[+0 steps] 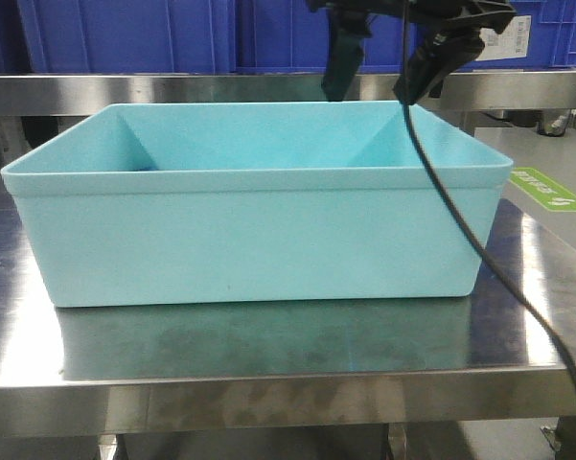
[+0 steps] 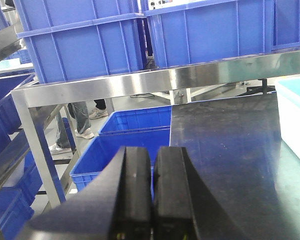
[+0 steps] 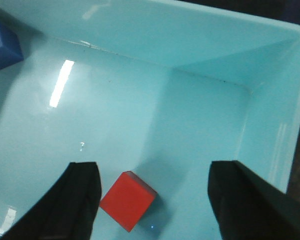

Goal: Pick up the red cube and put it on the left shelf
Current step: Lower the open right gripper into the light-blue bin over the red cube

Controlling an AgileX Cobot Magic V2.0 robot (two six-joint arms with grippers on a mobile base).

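Standing behind everything, the left shelf (image 2: 115, 85) shows as a stainless-steel frame, with big dark-blue crates (image 2: 80, 45) on its upper tier and more of them down below. In front of it lies the steel bench (image 1: 268, 355), and on that rests a wide turquoise bin (image 1: 259, 240), which takes up most of the front view.

The right end effector (image 1: 371, 94) hangs over the bin's back right part, with its two black fingers near rim height in the front view. From its own camera the fingers are spread wide apart and grip nothing. A black cable (image 1: 479, 249) trails down from it across the bin's front right corner and past the bench edge.

The left end effector (image 2: 152, 190) sits off the bench's left side, pointed toward the shelf. Its pads are pressed nearly together with only a thin slit between them, and there is nothing in them.

The red cube (image 3: 127, 200) lies on the bin floor, turned corner-on. In the right wrist view it is between the two open fingers and closer to the one on the picture's left; I cannot tell whether that finger touches it. A blue cube (image 3: 2, 45) sits well apart from it, in a far corner of the bin.
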